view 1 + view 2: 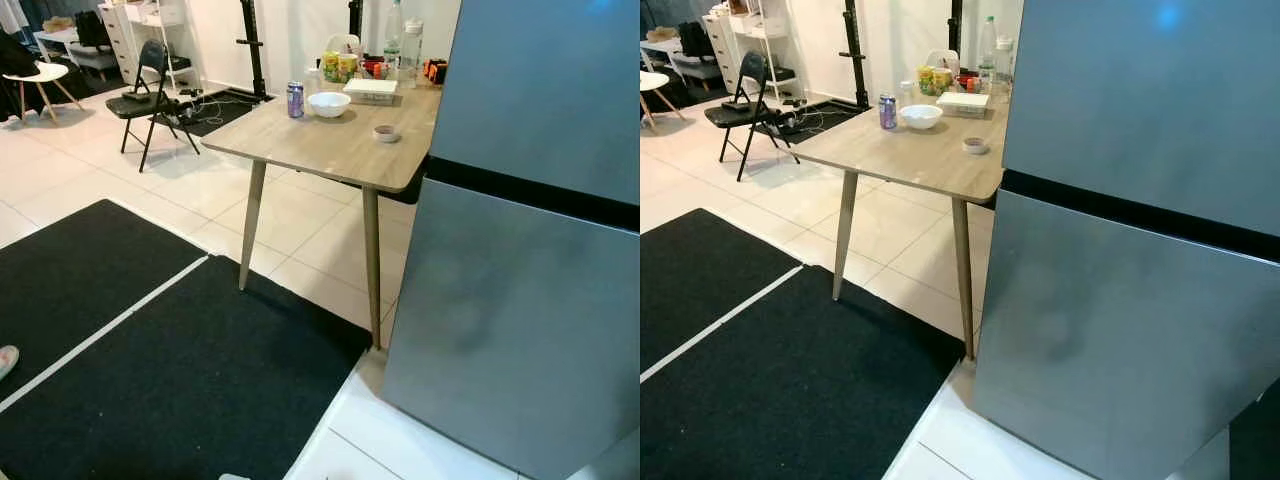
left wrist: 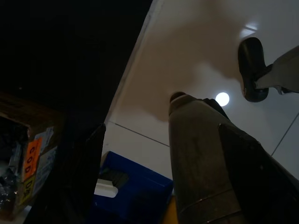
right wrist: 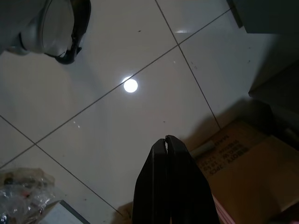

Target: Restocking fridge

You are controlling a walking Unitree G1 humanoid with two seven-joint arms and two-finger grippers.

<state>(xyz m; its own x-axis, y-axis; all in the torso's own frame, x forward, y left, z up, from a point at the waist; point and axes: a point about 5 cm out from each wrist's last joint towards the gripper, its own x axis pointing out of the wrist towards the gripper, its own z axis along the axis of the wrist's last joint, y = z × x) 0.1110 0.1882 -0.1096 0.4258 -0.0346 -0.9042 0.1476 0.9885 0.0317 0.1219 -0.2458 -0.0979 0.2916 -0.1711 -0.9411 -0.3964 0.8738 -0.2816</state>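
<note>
nearest: black mat point(image 1: 180, 390) on pale tiled floor point(image 1: 200, 190), at left; closed grey fridge point(image 1: 530, 250) at right, doors shut, a dark band between upper and lower door. left gripper point(image 2: 187, 154) hanging low over the floor, fingers spread wide around a dull upright bottle-like object point(image 2: 201, 163); contact of the pads with it not discernible, so hold uncertain. right gripper point(image 3: 170, 186) likewise hanging over tile, fingers pressed together, nothing between them; cardboard box point(image 3: 247, 163) just beside it.

middle distance: wooden table point(image 1: 330, 150) abutting the fridge's left side. on it, small dish point(image 1: 386, 132) near the fridge edge; farther, white bowl point(image 1: 329, 104) with purple can point(image 1: 295, 100) to its left.

far end of table: flat white box point(image 1: 371, 88), yellow packets point(image 1: 337, 66), clear bottles point(image 1: 402, 45). beyond, folding chair point(image 1: 150, 95).

governing relation, as judged: stock lies ahead and left, fridge door directly right; right arm nearer the door and apparently free to open it.
</note>
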